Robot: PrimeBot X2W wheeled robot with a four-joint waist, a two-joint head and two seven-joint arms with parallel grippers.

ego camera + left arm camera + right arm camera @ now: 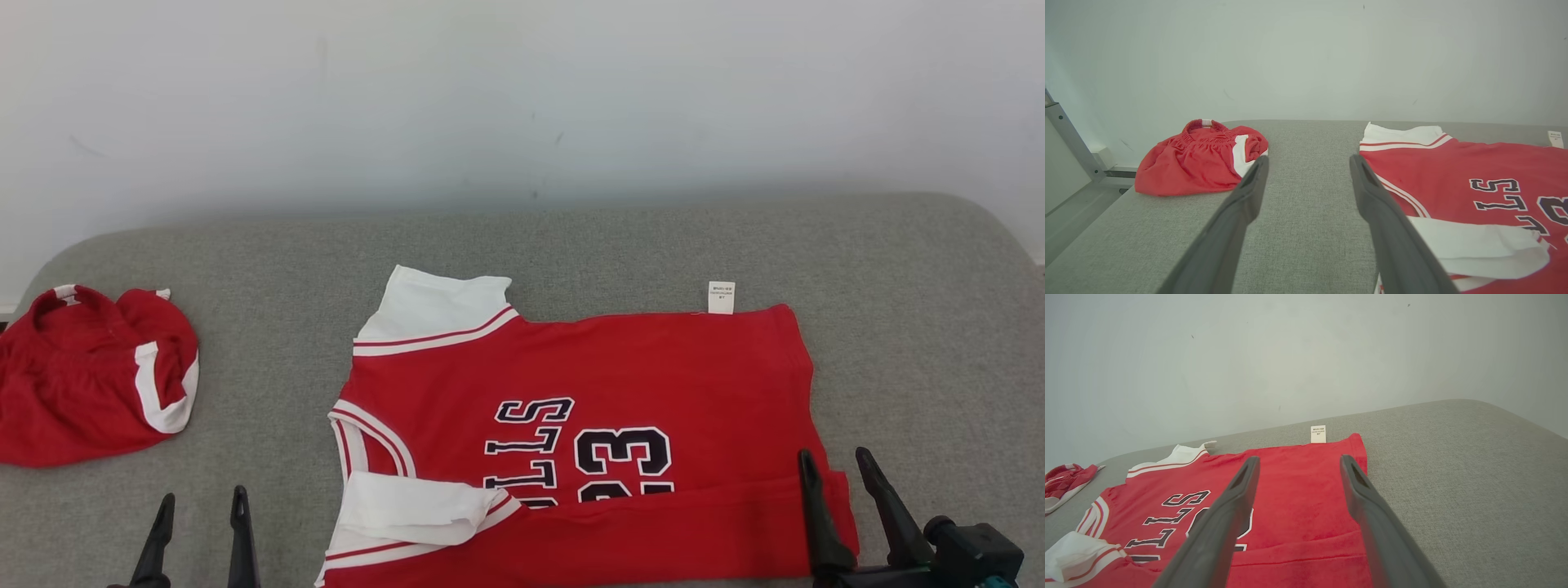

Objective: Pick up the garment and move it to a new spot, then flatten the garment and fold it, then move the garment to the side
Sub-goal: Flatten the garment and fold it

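Note:
The garment (653, 367) is a red jersey with white sleeves and dark lettering, lying flat on the grey surface with its neck to the left and a white tag at its far hem. Its near edge is folded over. In the left wrist view the garment (1474, 171) lies to the right, and in the right wrist view the garment (1298, 486) spreads under the fingers. My left gripper (202, 505) hovers open over bare surface left of the jersey. My right gripper (837, 461) is open above the jersey's near right corner. Nothing is held.
Crumpled red shorts (90, 371) with white trim sit at the far left of the grey padded surface (922, 343), also seen as shorts (1200, 161) in the left wrist view. A pale wall (522, 98) rises behind. The surface's left edge drops beside a metal frame (1069, 139).

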